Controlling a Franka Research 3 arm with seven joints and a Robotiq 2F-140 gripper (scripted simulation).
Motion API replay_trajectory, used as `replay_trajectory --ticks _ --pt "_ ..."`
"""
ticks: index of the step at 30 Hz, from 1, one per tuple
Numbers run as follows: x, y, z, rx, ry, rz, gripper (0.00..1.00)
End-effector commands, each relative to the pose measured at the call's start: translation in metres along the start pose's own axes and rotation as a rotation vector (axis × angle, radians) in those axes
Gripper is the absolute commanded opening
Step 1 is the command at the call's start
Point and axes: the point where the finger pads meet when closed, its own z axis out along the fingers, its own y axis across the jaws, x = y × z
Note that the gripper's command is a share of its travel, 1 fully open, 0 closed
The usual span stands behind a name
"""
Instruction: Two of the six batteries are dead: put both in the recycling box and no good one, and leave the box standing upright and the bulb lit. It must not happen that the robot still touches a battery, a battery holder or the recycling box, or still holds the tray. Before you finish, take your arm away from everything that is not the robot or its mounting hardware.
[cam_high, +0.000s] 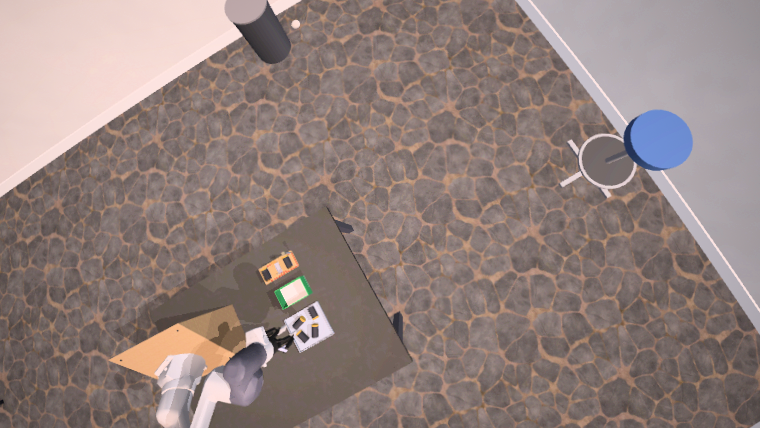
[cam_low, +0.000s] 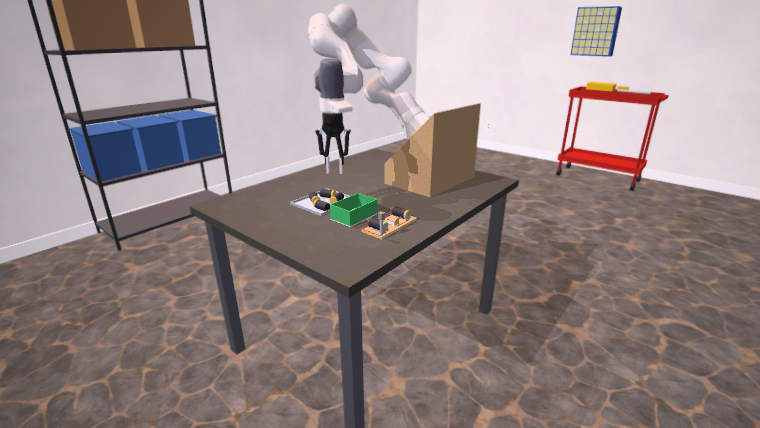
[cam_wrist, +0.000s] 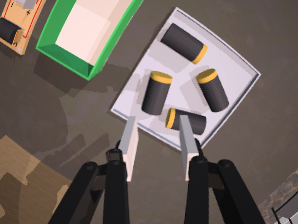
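While the hand (cam_high: 290, 340) (cam_low: 334, 169) (cam_wrist: 158, 127) hangs spread, four black batteries show yellow-orange ends (cam_wrist: 161, 77).

On the orange board (cam_wrist: 19, 39), perhaps a small plus sign.

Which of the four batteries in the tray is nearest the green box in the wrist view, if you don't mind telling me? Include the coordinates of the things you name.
The battery (cam_wrist: 156, 95) at the tray's left, yellow end pointing up the picture; the other three lie farther right.
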Motion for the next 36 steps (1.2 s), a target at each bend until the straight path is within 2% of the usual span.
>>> replay_trajectory --ticks 1,11,13,16,18,36 --pt "0.001 -0.002 0.000 0.008 0.002 0.306 0.29" --pt "0.001 -0.002 0.001 0.008 0.002 0.309 0.29" --pt "0.001 -0.003 0.017 0.008 0.002 0.309 0.29" --pt "0.001 -0.003 0.058 0.008 0.002 0.309 0.29" --pt "0.001 -0.003 0.071 0.008 0.002 0.309 0.29" --pt "0.001 -0.003 0.072 0.008 0.002 0.309 0.29"
